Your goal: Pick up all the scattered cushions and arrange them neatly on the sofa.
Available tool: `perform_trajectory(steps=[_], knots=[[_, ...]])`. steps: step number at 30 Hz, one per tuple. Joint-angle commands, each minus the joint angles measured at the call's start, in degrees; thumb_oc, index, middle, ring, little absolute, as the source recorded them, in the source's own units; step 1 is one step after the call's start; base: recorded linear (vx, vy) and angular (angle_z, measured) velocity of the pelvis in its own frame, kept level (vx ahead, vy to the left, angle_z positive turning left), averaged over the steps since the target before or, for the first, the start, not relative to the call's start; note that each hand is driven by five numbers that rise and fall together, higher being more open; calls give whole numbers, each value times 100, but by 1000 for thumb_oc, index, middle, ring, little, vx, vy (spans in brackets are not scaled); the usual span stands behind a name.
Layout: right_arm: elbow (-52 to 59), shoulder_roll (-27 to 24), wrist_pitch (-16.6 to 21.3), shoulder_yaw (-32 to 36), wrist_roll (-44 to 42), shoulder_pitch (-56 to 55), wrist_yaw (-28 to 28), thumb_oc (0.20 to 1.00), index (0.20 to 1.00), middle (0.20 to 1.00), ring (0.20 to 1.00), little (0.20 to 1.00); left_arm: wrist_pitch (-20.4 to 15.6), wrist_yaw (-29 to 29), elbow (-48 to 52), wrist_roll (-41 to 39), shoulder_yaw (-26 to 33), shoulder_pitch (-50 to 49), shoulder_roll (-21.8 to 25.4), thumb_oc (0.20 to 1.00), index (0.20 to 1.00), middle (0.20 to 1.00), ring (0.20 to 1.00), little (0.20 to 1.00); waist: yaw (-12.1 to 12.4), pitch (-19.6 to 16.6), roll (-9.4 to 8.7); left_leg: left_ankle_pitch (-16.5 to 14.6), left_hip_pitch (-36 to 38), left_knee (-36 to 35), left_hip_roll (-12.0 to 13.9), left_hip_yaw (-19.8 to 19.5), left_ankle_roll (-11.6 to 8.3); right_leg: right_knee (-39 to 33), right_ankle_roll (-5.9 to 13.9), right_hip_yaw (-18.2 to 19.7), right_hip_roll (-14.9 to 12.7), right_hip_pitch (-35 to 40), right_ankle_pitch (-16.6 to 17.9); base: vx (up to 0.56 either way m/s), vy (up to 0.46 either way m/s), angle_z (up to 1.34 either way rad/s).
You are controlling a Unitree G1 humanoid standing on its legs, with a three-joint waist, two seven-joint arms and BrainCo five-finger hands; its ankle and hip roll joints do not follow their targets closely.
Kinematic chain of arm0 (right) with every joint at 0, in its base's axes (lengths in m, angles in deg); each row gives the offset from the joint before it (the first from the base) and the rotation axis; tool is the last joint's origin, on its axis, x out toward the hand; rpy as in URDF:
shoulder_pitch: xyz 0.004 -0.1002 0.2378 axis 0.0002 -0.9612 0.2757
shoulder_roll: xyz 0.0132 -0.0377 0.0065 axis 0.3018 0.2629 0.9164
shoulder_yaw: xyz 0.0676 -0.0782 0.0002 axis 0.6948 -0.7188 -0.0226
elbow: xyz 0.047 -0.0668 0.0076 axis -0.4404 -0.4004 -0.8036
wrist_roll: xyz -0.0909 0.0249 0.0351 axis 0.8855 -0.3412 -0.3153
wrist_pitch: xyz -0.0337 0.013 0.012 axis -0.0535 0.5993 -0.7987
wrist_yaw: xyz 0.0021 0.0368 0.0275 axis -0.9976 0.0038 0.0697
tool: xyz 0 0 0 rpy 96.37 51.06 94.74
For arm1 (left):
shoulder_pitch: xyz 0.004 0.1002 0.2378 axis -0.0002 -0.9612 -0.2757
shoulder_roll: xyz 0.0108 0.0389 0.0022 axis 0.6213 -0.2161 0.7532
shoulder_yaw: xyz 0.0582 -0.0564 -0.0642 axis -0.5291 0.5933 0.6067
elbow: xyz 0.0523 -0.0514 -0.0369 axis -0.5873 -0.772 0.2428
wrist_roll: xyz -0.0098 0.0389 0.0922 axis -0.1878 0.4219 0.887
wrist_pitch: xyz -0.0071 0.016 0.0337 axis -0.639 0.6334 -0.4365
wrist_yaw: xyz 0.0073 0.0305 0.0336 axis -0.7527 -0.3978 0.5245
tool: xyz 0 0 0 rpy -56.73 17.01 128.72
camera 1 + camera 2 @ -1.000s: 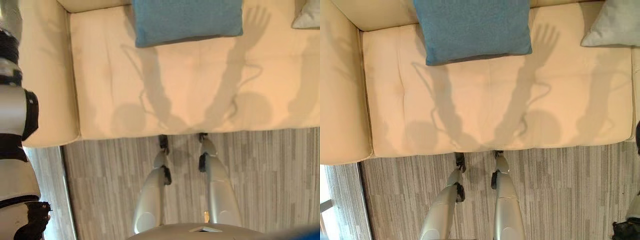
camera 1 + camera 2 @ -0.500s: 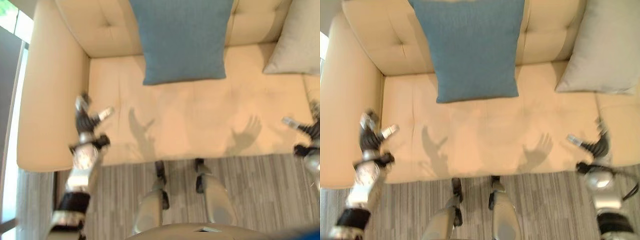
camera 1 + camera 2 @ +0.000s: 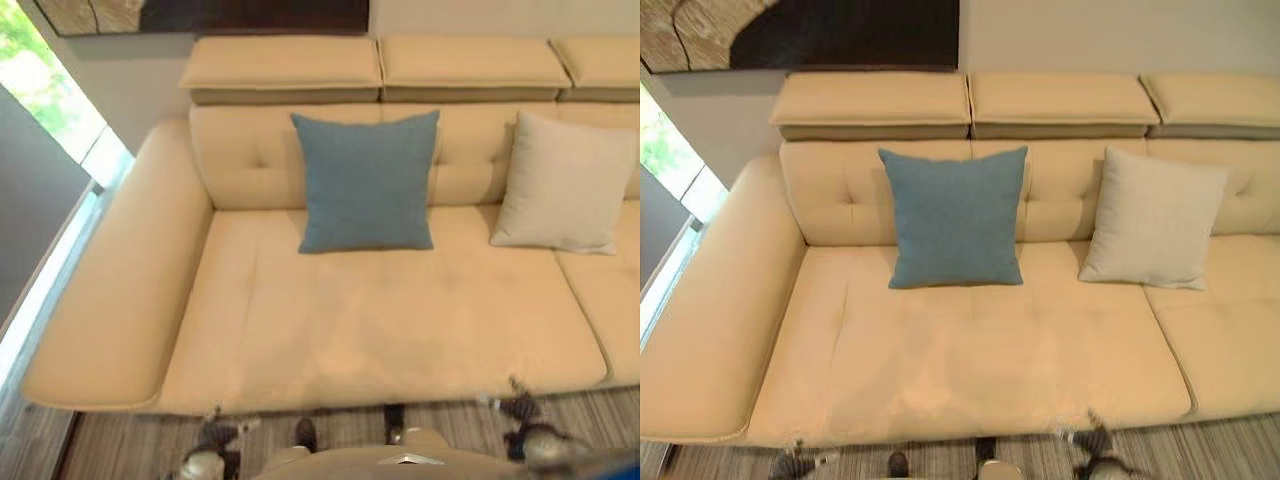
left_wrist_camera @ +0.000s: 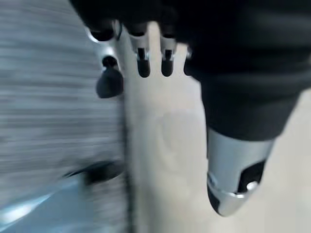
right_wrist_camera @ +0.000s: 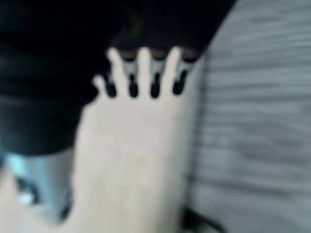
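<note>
Both hands, left [image 3: 212, 440] and right [image 3: 522, 412], are held low by the sofa [image 3: 330, 330] front with fingers straight and empty, while blue cushion [image 3: 366, 180] and beige cushion [image 3: 564, 182] are propped against its backrest.

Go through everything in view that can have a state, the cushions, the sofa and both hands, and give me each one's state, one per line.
Blue cushion: upright, leaning on the sofa's backrest.
Beige cushion: upright, leaning on the backrest, apart from the blue one.
Sofa: front of seat bare.
Left hand: open, fingers straight, holding nothing.
Right hand: open, fingers straight, holding nothing.
</note>
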Motion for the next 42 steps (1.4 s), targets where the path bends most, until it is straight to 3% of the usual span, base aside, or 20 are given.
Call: perform_trajectory(steps=[1, 6, 7, 8, 9, 13, 14, 16, 18, 20, 23, 25, 27, 29, 31, 32, 35, 42], knots=[[123, -196, -37, -30, 101, 322, -69, 1000, 1000, 1000, 1000, 1000, -39, -126, -22, 315, 38, 406, 157, 1000, 1000, 1000, 1000, 1000, 120, 216, -55, -648, 34, 236, -132, -117, 40, 354, 652, -81, -356, 211, -300, -132, 178, -18], [-50, -14, -195, -188, 230, 376, -101, 1000, 1000, 1000, 1000, 1000, 8, -109, -137, 445, -39, 533, 162, 1000, 1000, 1000, 1000, 1000, 97, 394, -203, -562, 10, 169, -250, -53, 127, 581, 948, -63, -568, -217, 233, -256, 137, -13], [-50, 2, -202, -242, 255, 376, -81, 1000, 1000, 1000, 1000, 1000, 13, -114, -97, 468, -90, 597, 197, 1000, 1000, 1000, 1000, 1000, 158, 466, -200, -507, -67, 200, -215, -31, 141, 739, 925, -265, -595, -231, 77, -451, 142, -27], [-6, 34, -191, -273, 230, 354, -110, 1000, 1000, 1000, 1000, 1000, 48, -157, -16, 499, -172, 640, 255, 1000, 1000, 1000, 1000, 1000, 222, 534, -149, -410, -174, 248, -143, -72, 187, 1419, 713, -386, -510, -141, -410, -367, 124, -37], [-6, 35, -191, -272, 230, 357, -110, 1000, 1000, 1000, 1000, 1000, 49, -157, -17, 499, -172, 642, 257, 1000, 1000, 1000, 1000, 1000, 220, 522, -153, -403, -195, 253, -146, -72, 188, 1419, 712, -386, -515, -159, -405, -289, 110, -34], [-122, 122, -207, -378, 200, 385, -184, 1000, 1000, 1000, 1000, 1000, 98, -195, -12, 461, -188, 693, 318, 1000, 1000, 1000, 1000, 1000, 410, 376, -142, -208, -435, 299, -96, -92, 242, 2312, 516, -389, -5, 248, -1249, -234, 29, -8], [-68, 143, -219, -453, 233, 481, -173, 1000, 1000, 1000, 1000, 1000, 105, -177, -6, 477, -223, 685, 319, 1000, 1000, 1000, 1000, 1000, 607, 294, -224, -122, -644, 346, -77, 31, 186, 1978, 411, -626, 70, 585, -1415, -239, -40, -15], [-19, 137, -219, -506, 256, 505, -136, 1000, 1000, 1000, 1000, 1000, 104, -175, -26, 481, -248, 690, 304, 1000, 1000, 1000, 1000, 1000, 706, 254, -282, -54, -755, 372, -93, 112, 149, 1659, 331, -721, 99, 793, -1514, -199, -55, -23], [78, 98, -199, -601, 264, 578, -93, 1000, 1000, 1000, 1000, 1000, 113, -180, -87, 451, -234, 697, 267, 1000, 1000, 1000, 1000, 1000, 746, 215, -337, 111, -967, 380, -57, 177, 71, 1027, 194, -512, 312, 892, -1594, -254, -85, -41], [157, 33, -171, -693, 228, 659, -35, 1000, 1000, 1000, 1000, 1000, 113, -139, -107, 435, -241, 756, 214, 1000, 1000, 1000, 1000, 1000, 746, 267, -305, 385, -1272, 417, 20, 170, -66, 554, 61, -258, 561, 913, -1541, -273, -68, -1], [158, -80, -163, -727, 226, 736, 45, 1000, 1000, 1000, 1000, 1000, 108, -88, -73, 527, -374, 892, 130, 1000, 1000, 1000, 1000, 1000, 708, 480, -186, 627, -1650, 663, 120, 145, -314, 266, -25, -311, 691, 929, -1428, -324, -22, 26], [135, -112, -149, -761, 215, 766, 56, 1000, 1000, 1000, 1000, 1000, 87, -88, -46, 502, -423, 955, 95, 1000, 1000, 1000, 1000, 1000, 702, 558, -185, 543, -1740, 880, 113, 65, -378, 222, -44, -321, 673, 880, -1365, -270, 9, 19], [-99, -107, -170, -760, 234, 744, 21, 1000, 1000, 1000, 1000, 1000, 94, -109, -64, 527, -457, 994, 47, 1000, 1000, 1000, 1000, 1000, 581, 565, -354, -189, -1521, 1544, 83, -155, -191, 247, -6, -443, 380, 741, -1108, -229, 57, 10], [-315, -106, -179, -713, 225, 706, -53, 1000, 1000, 1000, 1000, 1000, 99, -120, -111, 625, -584, 1007, 0, 1000, 1000, 1000, 1000, 1000, 453, 533, -392, -650, -1220, 1951, 170, -474, -196, 347, -1, -472, 193, 642, -1033, -143, 135, 11], [-354, -109, -191, -697, 263, 686, -43, 1000, 1000, 1000, 1000, 1000, 112, -110, -109, 695, -659, 1030, -30, 1000, 1000, 1000, 1000, 1000, 376, 470, -343, -608, -1099, 1746, 200, -529, -182, 345, 22, -500, 188, 600, -1045, -21, 162, 33], [-480, -90, -219, -611, 271, 654, -49, 1000, 1000, 1000, 1000, 1000, 142, -107, -150, 810, -762, 1066, -71, 1000, 1000, 1000, 1000, 1000, 287, 339, -261, -566, -776, 1218, 258, -456, -209, 328, 58, -543, 197, 588, -1028, 17, 233, 36], [-541, -6, -277, -598, 330, 625, -77, 1000, 1000, 1000, 1000, 1000, 159, -100, -190, 887, -777, 1122, -34, 1000, 1000, 1000, 1000, 1000, 229, 207, -274, -574, -546, 817, 80, -490, -150, 341, 165, -535, 79, 555, -925, 28, 190, 16], [-622, 126, -368, -699, 423, 661, -129, 1000, 1000, 1000, 1000, 1000, 180, -99, -294, 958, -675, 1119, 62, 1000, 1000, 1000, 1000, 1000, 264, 109, -199, -492, -180, 292, -62, -268, -32, 452, 325, -457, -58, 485, -820, 10, 91, -16]])
